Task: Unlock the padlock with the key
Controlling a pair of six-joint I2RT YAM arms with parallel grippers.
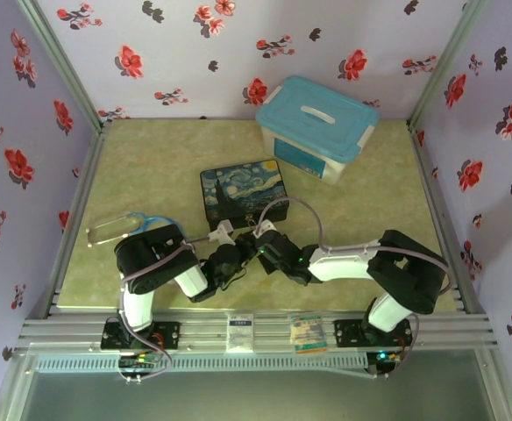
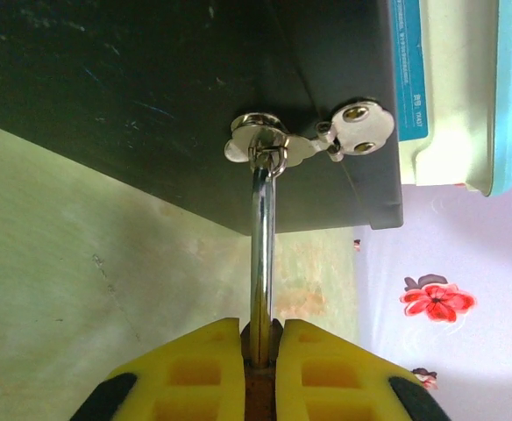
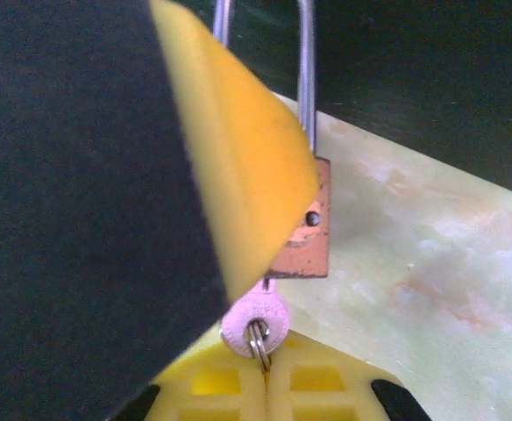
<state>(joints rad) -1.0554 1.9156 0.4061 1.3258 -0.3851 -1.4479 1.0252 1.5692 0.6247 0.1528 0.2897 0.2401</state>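
1. The padlock [image 3: 307, 230] hangs in the middle of the right wrist view. Its coppery body is just below the dark wall of the painted box [image 1: 243, 189]. Its silver shackle [image 2: 262, 250] runs straight up and threads the loop of the hasp [image 2: 269, 145] on that box.
2. The key [image 3: 256, 321] sits directly under the padlock body. Its round head is close against the body's lower edge, its blade points up into the body, and a small ring passes through the head.
3. The right gripper [image 3: 265, 364] is at the bottom centre of its own view. Its jaws are pressed together, pinching the key by that ring.
4. The left gripper [image 2: 258, 338] is at the bottom centre of the left wrist view. Its jaws are clamped on the padlock from both sides, and the shackle rises out of the narrow slit between them.
5. One of the left gripper's yellow fingers [image 3: 238, 167] crosses the upper left of the right wrist view. It hides the left part of the padlock body and one leg of the shackle.
6. In the top view both arms meet at the lower edge of the painted box, mid-frame.
7. A blue-lidded container [image 1: 317, 127] stands near the box, to the upper right.
8. A stethoscope [image 1: 120, 228] lies at the left on the green table [image 1: 151, 167].
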